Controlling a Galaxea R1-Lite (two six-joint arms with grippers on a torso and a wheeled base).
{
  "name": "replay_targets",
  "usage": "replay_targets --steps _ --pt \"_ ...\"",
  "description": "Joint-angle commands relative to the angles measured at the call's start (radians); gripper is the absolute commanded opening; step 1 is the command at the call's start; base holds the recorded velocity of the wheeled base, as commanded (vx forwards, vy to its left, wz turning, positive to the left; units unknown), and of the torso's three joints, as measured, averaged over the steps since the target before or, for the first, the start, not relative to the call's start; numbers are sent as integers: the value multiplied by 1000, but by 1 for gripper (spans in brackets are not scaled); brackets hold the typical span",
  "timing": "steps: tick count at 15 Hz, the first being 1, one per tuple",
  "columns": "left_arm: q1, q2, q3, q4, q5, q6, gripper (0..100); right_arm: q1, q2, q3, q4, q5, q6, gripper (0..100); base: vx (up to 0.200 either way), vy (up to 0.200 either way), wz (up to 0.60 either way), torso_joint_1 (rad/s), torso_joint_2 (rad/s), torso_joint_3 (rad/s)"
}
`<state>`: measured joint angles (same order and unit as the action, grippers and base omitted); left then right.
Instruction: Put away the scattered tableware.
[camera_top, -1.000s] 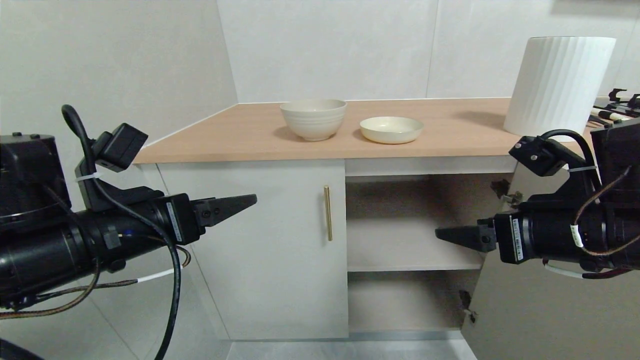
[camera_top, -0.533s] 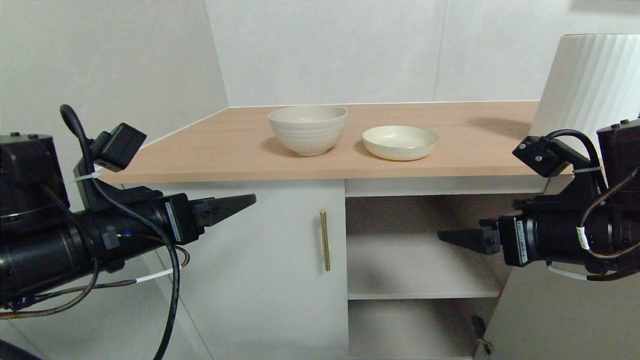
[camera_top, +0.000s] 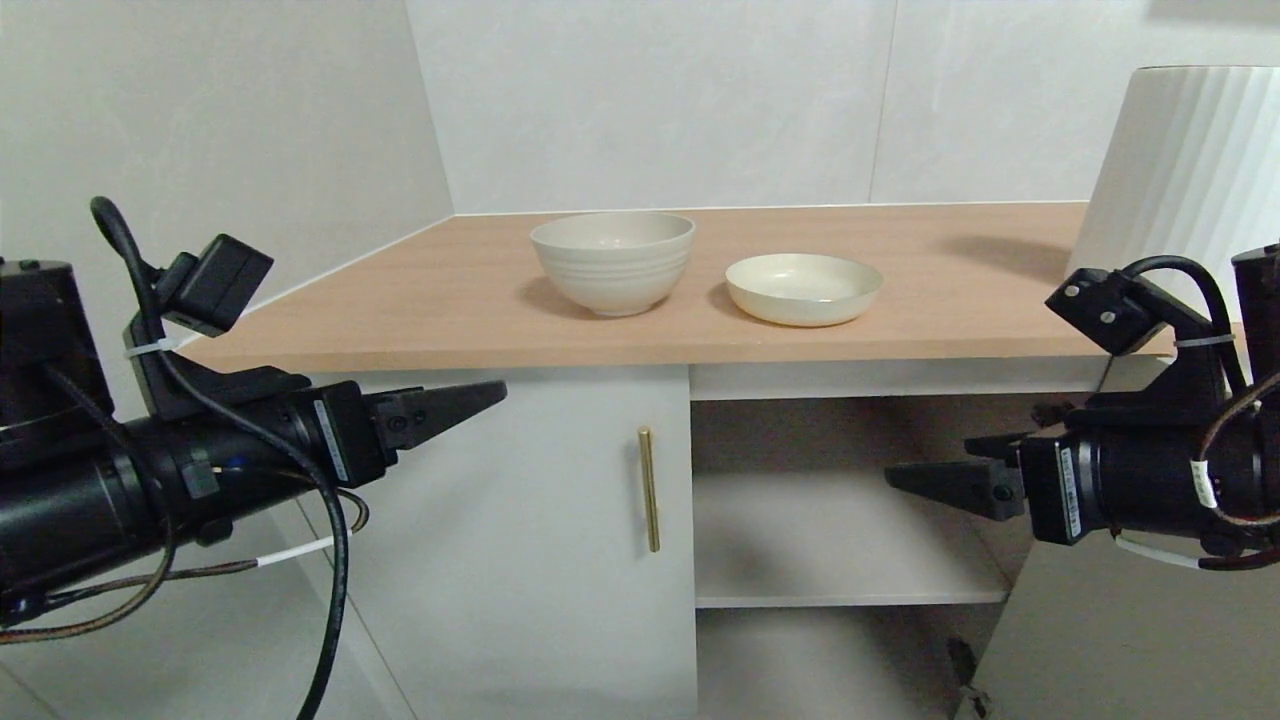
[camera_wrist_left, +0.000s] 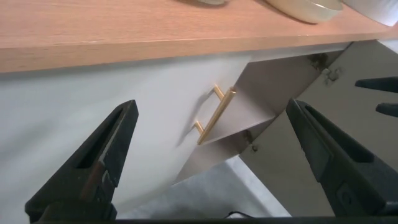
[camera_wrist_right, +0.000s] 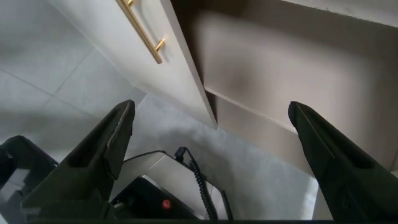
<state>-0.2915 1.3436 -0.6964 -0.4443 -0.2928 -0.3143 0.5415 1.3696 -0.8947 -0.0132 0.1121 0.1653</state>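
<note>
From the head camera, a deep bowl (camera_top: 612, 262) and a shallow dish (camera_top: 803, 288) stand side by side on the wooden countertop (camera_top: 420, 310), bowl on the left, dish on the right, close together but not touching. A ribbed white cylinder (camera_top: 1175, 170) stands on the counter at the far right. Below the counter the left cabinet door (camera_top: 520, 540) is closed, with a gold handle (camera_top: 648, 490) along its right edge. To the right of it an open compartment (camera_top: 850, 440) shows a pale shelf (camera_top: 840, 545). The left gripper (camera_top: 478, 396) hangs in front of the closed door, below the counter's edge, lower than the bowl and to its left. The right gripper (camera_top: 915, 478) hangs in front of the open compartment, below the dish and a little to its right. Neither touches the tableware. In the left wrist view the two black fingers (camera_wrist_left: 93, 168) stand wide apart with nothing between them. Beyond them are the underside edge of the counter, the gold handle and the dish's rim above. In the right wrist view the fingers (camera_wrist_right: 106, 149) are likewise spread and hold nothing. The door's handle edge, the compartment's inner wall and the shelf lie ahead of them.
</note>
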Motion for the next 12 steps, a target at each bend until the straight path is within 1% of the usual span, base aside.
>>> replay_targets --steps 1,5,12 --pt "0 3 0 -1 0 0 100 0 -1 0 -1 0 0 100 0 0 0 0 0 0" --pt "0 15 0 -2 -2 0 100 0 3 2 -1 0 -3 100 0 0 0 73 -233 -243" --pt "0 46 0 -2 0 1 100 -5 32 -1 -2 0 -4 100 0 0 0 152 -485 -304"
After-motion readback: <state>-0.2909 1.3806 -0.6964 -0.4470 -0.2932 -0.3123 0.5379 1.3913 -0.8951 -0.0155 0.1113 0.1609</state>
